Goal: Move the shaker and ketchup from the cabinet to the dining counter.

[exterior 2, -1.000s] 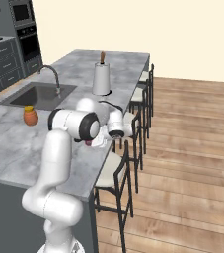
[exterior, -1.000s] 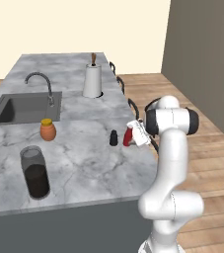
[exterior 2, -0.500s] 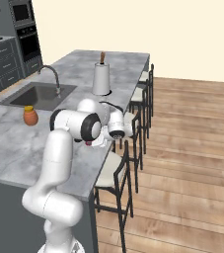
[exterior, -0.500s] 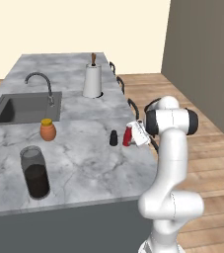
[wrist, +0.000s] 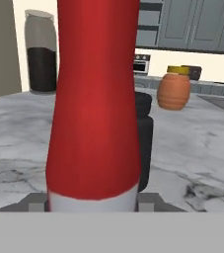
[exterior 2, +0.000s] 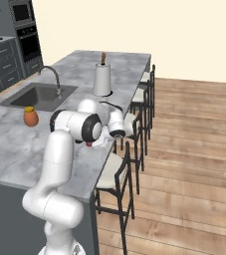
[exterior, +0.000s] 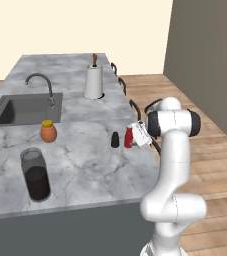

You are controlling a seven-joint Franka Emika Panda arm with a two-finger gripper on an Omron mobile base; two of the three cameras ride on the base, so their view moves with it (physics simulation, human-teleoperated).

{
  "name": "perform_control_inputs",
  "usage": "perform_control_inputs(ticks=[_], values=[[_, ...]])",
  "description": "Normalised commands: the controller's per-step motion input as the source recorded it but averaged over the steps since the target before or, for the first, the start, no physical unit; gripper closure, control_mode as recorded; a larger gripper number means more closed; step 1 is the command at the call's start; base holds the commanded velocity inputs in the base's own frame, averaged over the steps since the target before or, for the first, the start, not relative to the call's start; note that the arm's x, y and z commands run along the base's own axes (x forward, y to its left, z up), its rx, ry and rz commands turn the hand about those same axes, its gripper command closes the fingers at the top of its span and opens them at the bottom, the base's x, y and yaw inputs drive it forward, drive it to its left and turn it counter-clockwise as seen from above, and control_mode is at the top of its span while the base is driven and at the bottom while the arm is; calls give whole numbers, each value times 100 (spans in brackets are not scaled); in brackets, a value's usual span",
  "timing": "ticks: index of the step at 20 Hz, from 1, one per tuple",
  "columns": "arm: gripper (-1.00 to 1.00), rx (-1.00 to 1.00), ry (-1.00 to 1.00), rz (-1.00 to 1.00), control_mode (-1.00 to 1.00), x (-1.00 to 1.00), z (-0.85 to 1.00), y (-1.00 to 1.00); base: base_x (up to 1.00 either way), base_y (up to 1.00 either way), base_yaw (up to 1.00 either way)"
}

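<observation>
Left base view, left to right: dark-filled glass jar (exterior: 35, 175) lower left, orange jar (exterior: 48, 131) by the sink (exterior: 25, 110), shaker (exterior: 115, 140) mid-frame on the worktop (exterior: 85, 165). Just beside it, ketchup (exterior: 129, 137), upright, clamped in the pincer (exterior: 135, 135). Hand view: ketchup centre, shaker close behind.

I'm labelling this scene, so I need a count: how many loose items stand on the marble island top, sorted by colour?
Red: 1, the ketchup
Black: 1, the shaker
Orange: 1, the jar with yellow lid
White: 1, the paper towel roll
Clear with dark contents: 1, the tall jar
Total: 5
</observation>
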Motion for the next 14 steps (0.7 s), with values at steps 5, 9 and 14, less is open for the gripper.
perform_control_inputs(ticks=[5, 9, 14], values=[[-100, -3, 0, 0, -100, 0, -12, 0, 0, 0, 0], [-100, -1, 0, 0, -100, 0, -9, -3, 0, 0, 0], [-100, 0, 0, 0, -100, 0, -3, -9, 0, 0, 0]])
